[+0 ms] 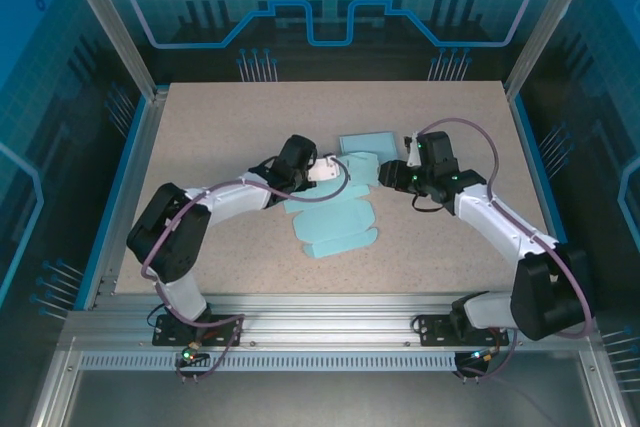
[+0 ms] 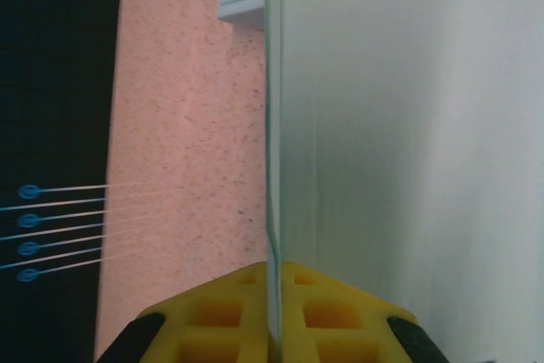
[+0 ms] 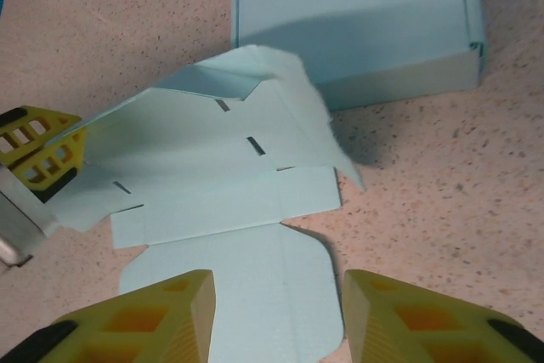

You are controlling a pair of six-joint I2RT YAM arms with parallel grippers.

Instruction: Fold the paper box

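The light-blue paper box blank (image 1: 335,217) lies unfolded at the table's middle. One side panel (image 3: 195,138) is lifted off the table, and my left gripper (image 1: 325,169) is shut on its edge. In the left wrist view the yellow fingers (image 2: 340,312) pinch the thin paper edge (image 2: 272,167), with the panel rising to the right. My right gripper (image 3: 276,291) stands open well above the table, beside the blank's back right end, with nothing between its fingers. It sits at the blank's right side (image 1: 388,173).
A folded light-blue box (image 1: 368,141) (image 3: 357,23) rests just behind the blank, close to both grippers. The speckled table (image 1: 220,127) has free room on the left and at the back. Metal frame posts and blue rails line its edges.
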